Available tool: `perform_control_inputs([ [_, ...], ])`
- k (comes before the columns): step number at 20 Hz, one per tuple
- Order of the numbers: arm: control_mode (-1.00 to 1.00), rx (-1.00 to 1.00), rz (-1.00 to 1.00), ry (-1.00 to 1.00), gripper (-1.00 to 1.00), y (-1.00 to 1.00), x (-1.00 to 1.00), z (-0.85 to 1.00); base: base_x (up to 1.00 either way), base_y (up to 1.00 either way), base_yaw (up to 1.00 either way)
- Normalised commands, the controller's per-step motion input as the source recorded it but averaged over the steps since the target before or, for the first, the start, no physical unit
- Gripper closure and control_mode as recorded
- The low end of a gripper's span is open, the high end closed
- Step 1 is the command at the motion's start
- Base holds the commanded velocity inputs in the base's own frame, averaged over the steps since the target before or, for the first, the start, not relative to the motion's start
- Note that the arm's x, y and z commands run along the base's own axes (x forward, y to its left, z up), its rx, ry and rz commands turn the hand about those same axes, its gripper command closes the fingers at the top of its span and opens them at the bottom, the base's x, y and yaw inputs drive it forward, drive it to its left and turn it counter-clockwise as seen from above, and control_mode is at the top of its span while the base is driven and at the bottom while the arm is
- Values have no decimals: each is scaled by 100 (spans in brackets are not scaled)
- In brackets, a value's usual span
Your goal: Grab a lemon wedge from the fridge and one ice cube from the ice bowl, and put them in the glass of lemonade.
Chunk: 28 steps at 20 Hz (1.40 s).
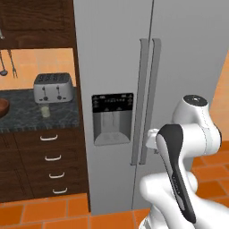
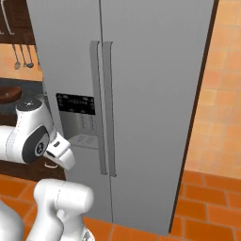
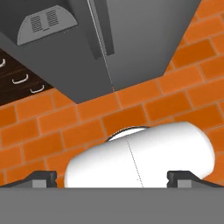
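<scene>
The grey two-door fridge [image 1: 179, 67] [image 2: 150, 94] [image 3: 140, 39] stands right ahead with both doors shut, so the lemon wedge is hidden. Its long handles [image 1: 150, 100] meet at the middle, and the black dispenser [image 1: 112, 117] sits in the left door. On the dark counter to the left, the glass of lemonade [image 1: 45, 111] stands in front of a toaster [image 1: 53, 86]. The reddish-brown ice bowl [image 1: 2, 108] [image 2: 9, 93] is cut by the frame edge, and no ice cube can be made out in it. My gripper [image 3: 113, 178] is open and empty, pointing down at the floor in front of the fridge, below the dispenser.
Dark wood drawers [image 1: 51, 161] with white handles sit under the counter left of the fridge. Utensils [image 2: 21, 56] hang on the wall above the counter. Orange tiled floor [image 3: 52, 127] runs in front of the fridge, and an orange wall [image 2: 221, 94] is to its right.
</scene>
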Motion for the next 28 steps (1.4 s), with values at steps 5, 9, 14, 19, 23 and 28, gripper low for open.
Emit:
perform_control_inputs([
  [5,100,0,0,0,-100,0,0,0,-16,-4,-6],
  [9,100,0,0,0,-100,0,0,0,-5,0,4],
  [14,-100,0,0,0,-100,-9,1,0,0,0,0],
  [19,-100,1,16,0,-100,-47,73,3,0,0,0],
  [23,-100,-4,25,-6,-100,-21,34,88,0,0,0],
  [28,-100,-18,25,-18,-100,0,13,100,0,0,0],
])
